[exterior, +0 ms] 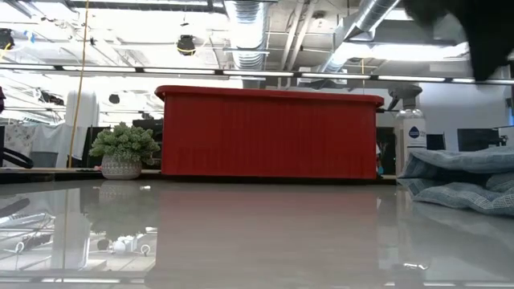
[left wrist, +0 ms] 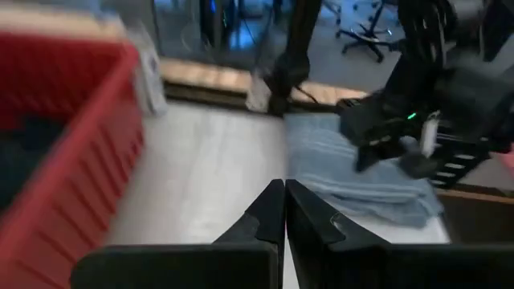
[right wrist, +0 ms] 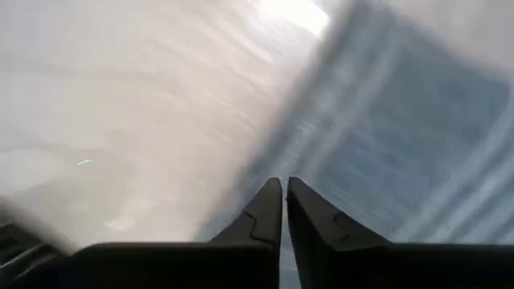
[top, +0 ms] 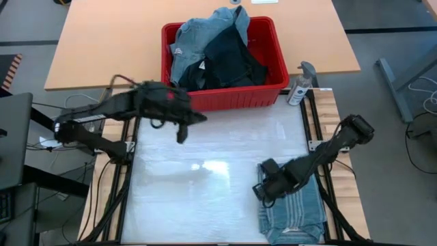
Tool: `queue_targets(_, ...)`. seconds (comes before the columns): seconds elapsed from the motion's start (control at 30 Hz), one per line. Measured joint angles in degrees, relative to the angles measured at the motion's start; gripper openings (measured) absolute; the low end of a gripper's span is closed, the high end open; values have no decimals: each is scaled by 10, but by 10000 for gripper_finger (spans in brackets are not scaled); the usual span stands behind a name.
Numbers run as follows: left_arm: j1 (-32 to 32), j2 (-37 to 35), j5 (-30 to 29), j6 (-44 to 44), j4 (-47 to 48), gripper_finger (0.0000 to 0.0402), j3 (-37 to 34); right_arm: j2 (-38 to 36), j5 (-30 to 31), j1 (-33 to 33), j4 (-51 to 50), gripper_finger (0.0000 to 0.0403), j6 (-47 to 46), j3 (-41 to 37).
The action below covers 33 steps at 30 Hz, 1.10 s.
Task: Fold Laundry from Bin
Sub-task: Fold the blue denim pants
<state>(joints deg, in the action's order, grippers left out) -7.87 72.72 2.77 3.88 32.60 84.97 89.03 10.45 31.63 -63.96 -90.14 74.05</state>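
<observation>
Glossy white table [top: 205,198], open-plan office beyond. Red bin [top: 273,92] at far edge, laundry [top: 218,48] heaped inside. Left gripper [top: 181,133] closed, empty, near bin. Right gripper [top: 263,193] fingers together over folded striped shirt [top: 300,215], near right. Risk judged: fold dragged loose if fabric is snagged.

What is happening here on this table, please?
A two-armed robot is folding laundry from a red bin. One blue-grey striped shirt lies folded at the table's near right corner, and the right pincer is at its edge, fingers nearly together, holding nothing. The left pincer, shut and empty, hovers in front of the bin, where more garments wait.
</observation>
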Motion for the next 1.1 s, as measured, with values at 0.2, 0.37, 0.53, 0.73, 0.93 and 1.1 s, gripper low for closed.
queue_targets(0.2,-10,-69,-39,-111,-19,6,0,-68,171,-116,12,57,290,131)
queue_targets(0.37,-20,-112,-95,-111,1,51,7,-82,220,-286,89,65,589,263)
queue_targets(0.53,-41,-127,-96,-120,27,120,7,-55,109,-482,205,124,859,355)
queue_targets(0.73,-71,-109,-128,-108,55,194,7,43,34,-683,249,245,1004,459)
queue_targets(0.93,-142,-65,-166,-79,10,214,7,210,-105,-833,239,301,967,560)
queue_targets(1.1,-229,-33,-115,-38,-32,213,7,327,-169,-877,301,303,959,598)
